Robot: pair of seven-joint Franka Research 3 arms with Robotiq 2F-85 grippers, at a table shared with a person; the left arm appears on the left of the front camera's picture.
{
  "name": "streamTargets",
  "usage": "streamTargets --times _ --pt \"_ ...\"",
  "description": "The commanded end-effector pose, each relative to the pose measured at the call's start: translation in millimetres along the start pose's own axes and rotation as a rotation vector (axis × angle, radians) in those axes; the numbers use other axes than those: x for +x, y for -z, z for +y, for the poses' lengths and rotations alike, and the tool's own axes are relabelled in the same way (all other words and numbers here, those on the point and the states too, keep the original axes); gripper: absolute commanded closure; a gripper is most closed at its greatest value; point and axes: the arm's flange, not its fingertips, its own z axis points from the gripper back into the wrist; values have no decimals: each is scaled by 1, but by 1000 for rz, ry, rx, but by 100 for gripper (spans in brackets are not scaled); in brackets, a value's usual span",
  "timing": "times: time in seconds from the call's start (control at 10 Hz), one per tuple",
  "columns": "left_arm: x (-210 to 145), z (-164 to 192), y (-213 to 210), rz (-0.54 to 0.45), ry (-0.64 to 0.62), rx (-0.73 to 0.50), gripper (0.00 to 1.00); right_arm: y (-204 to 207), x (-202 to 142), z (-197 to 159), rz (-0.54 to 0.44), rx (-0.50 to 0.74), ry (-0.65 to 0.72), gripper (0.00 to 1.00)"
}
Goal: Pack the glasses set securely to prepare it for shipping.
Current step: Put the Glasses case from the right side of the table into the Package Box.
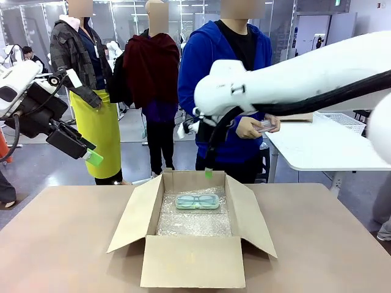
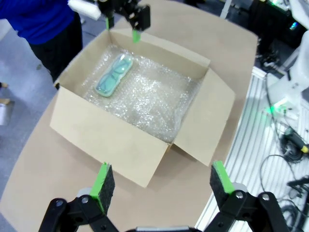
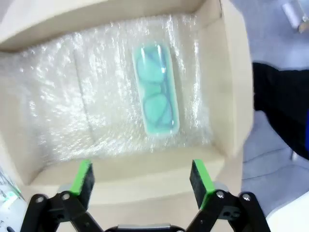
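1. Across the front view: the mint-green case (image 1: 197, 201) lies flat on bubble wrap (image 1: 192, 224) inside the open cardboard box (image 1: 189, 261), toward its 12 o'clock wall. My right gripper (image 1: 208, 173) hangs above that wall; I cannot tell its gap from this angle. My left gripper (image 1: 91, 155) is raised at 9 o'clock, well apart from the box. At 1 o'clock, the person's hand (image 1: 250, 127) holds the pale pink case (image 1: 264, 126).
2. Left wrist view: left gripper (image 2: 161, 181) spread wide, empty. Box (image 2: 104, 140) at 12 o'clock; mint-green case (image 2: 114, 75) at 10 o'clock on its floor.
3. Right wrist view: right gripper (image 3: 141, 179) spread wide, empty, over the box rim (image 3: 145, 166) at 6 o'clock. Mint-green case (image 3: 157, 94) at 12 o'clock, long axis running 12-to-6.
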Motion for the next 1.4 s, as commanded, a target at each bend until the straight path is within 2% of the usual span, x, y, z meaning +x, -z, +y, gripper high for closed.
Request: streamTargets --times 0.0,0.3,0.5,0.6,0.7,1.1,1.3 --pt "-1 1 -3 -8 21 -21 0 -7 -53 35 -68 -37 145 0" --pt "-1 1 -3 -8 21 -21 0 -37 -117 71 -111 -118 422 0" --pt "-1 1 -3 -8 21 -21 0 -41 -154 97 -152 -154 589 0" --pt "-1 1 -3 -8 21 -21 0 -44 -176 111 -252 -170 643 0" --pt "-1 1 -3 -8 21 -21 0 -46 -195 122 -183 -203 738 0" --pt "-1 1 -3 -8 21 -21 0 -71 -248 153 -211 -257 891 0" --pt "-1 1 -3 -8 21 -21 0 -72 -249 155 -223 -278 906 0"
